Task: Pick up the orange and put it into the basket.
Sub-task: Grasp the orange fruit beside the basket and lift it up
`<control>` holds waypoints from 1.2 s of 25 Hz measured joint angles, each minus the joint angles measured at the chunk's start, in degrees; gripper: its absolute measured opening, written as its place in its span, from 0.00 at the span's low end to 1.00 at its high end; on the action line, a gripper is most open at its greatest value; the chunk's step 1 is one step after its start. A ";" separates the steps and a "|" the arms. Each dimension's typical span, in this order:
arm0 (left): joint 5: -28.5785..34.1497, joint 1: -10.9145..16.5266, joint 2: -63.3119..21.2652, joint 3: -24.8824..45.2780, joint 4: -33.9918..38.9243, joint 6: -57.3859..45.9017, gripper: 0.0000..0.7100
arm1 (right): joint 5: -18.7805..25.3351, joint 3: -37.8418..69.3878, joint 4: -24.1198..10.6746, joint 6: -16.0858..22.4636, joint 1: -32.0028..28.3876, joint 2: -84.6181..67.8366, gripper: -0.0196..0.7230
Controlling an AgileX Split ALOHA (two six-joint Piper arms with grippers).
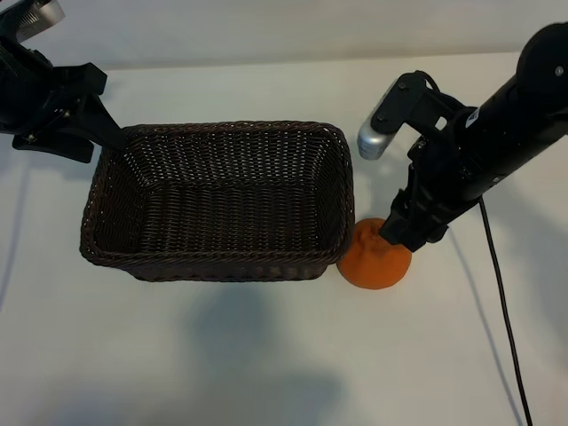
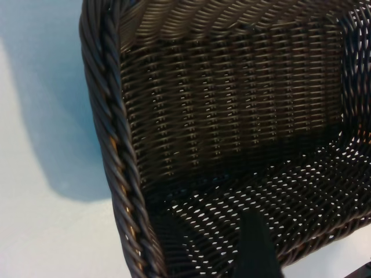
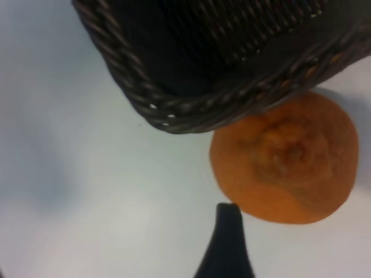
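The dark brown wicker basket (image 1: 222, 264) stands in the middle of the white table. The orange (image 1: 368, 263) lies on the table against the basket's front right corner, stem nub up. My right gripper (image 1: 396, 236) is low over the orange's right half and open. In the right wrist view one dark finger (image 3: 229, 237) has its tip at the edge of the orange (image 3: 290, 156), beside the braided rim (image 3: 191, 111); the other finger is out of frame. My left gripper (image 1: 108, 133) is open at the basket's back left corner, one finger (image 2: 255, 249) inside the rim (image 2: 110, 116).
A black cable (image 1: 501, 302) trails from the right arm across the table toward the front right. A silver camera housing (image 1: 377, 133) sits on the right wrist just right of the basket's right end. Bare table lies in front of the basket.
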 joint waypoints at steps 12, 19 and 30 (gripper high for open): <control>0.00 0.00 0.00 0.00 0.00 0.22 0.70 | -5.94 4.37 4.30 -9.22 0.48 0.12 0.78; 0.00 0.00 0.00 0.00 0.00 0.22 0.70 | -10.00 5.35 6.20 -10.99 0.48 0.43 0.78; 0.00 0.00 0.00 0.00 0.00 0.40 0.70 | -11.77 5.35 8.10 -12.65 0.72 7.57 0.78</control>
